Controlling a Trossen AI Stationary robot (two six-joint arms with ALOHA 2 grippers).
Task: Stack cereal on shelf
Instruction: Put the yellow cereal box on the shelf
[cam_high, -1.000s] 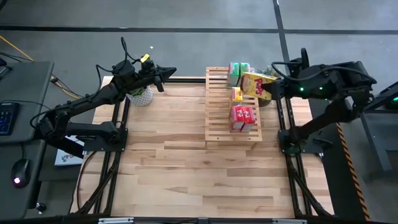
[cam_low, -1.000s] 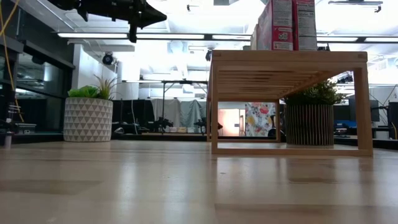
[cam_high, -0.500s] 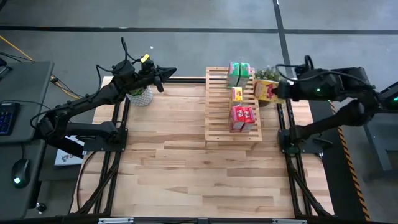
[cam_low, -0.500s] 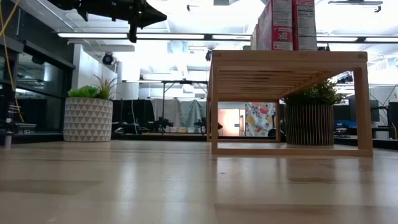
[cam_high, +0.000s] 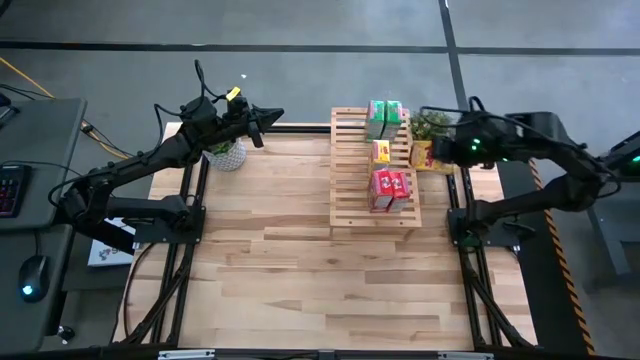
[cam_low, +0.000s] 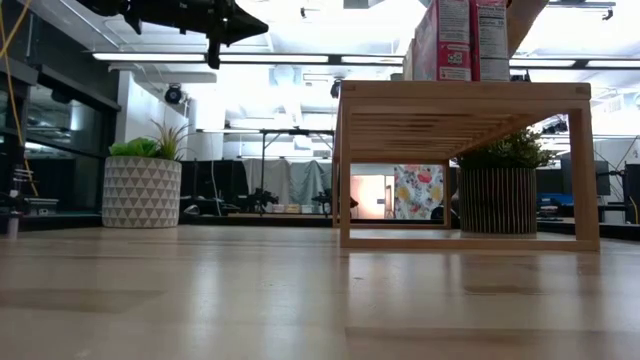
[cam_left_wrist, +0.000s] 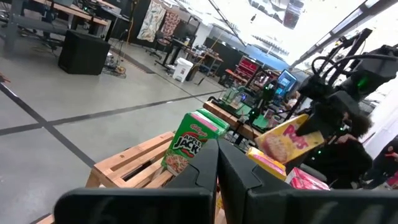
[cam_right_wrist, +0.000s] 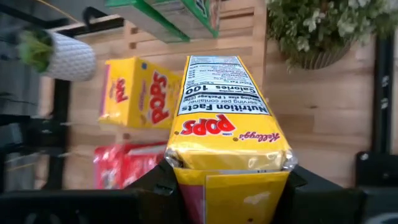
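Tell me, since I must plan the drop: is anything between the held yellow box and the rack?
Nothing visible. The right tool holds the yellow box just off the rack's right edge, beside the dark-potted plant.

Bright overhead strip lights (cam_low: 300, 58) glare (low view), soft shadows

We've got the shelf (cam_high: 372, 170) toward the far right of the table (cam_high: 300, 280), with three lots of cereal on it in a row: one at the far end (cam_high: 384, 117), one in the middle (cam_high: 381, 151), one nearer us (cam_high: 392, 189). Another box (cam_high: 424, 153) hangs just off the shelf's right side in the right gripper (cam_high: 438, 152), with a potted plant (cam_high: 430, 124) just behind it. Over on the far left there's a second plant (cam_high: 226, 154) under the left gripper (cam_high: 272, 117).
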